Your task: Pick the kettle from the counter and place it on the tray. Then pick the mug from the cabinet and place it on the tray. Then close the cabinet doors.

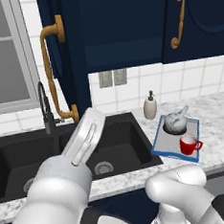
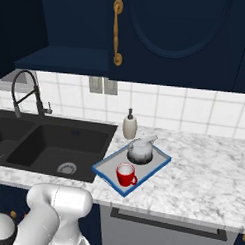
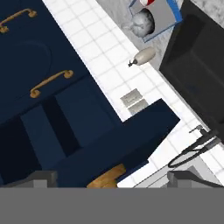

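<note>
Fingers point(image 3: 43, 177) spread wide, facing open cabinet door point(image 3: 118, 144).

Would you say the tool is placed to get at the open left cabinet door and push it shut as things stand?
Probably yes. In the hand view the open tool sits right by the door's gold handle, with nothing between them. The kettle and mug rest on the tray, well aside.

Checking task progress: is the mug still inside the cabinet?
No. In the right base view the red mug stands on the blue-rimmed tray in front of the kettle.
</note>
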Available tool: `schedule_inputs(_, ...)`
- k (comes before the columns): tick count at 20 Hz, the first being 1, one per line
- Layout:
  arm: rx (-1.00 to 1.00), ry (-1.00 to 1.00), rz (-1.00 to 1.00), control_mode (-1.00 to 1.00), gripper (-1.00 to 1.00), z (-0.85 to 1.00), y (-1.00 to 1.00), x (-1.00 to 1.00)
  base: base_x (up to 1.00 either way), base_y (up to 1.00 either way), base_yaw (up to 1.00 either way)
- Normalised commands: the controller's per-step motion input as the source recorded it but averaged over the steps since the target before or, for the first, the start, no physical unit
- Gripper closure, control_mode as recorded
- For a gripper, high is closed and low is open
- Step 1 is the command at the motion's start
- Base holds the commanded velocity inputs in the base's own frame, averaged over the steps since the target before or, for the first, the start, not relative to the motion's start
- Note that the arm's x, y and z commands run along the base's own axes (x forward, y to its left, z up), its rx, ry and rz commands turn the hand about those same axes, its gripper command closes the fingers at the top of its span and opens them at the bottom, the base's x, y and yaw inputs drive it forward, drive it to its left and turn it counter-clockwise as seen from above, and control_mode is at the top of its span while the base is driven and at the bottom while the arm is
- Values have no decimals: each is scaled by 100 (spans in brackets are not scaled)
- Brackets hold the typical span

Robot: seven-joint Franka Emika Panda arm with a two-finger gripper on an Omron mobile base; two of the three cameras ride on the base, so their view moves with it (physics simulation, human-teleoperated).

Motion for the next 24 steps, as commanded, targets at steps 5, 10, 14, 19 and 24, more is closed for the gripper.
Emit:
schedule_inputs(5, -4, -25, -1, -100, -100, 0, 67, 4, 0, 0, 0)
schedule_inputs(10, -7, -6, -3, -100, -100, -17, 67, 38, 0, 0, 0)
schedule_inputs(14, -8, 0, -9, -100, -100, -22, 67, 85, 0, 0, 0)
schedule_inputs(19, -4, 8, -21, -100, -100, -7, 21, 100, 0, 0, 0)
schedule_inputs(24, -2, 21, -25, -100, -100, 0, -26, 100, 0, 0, 0)
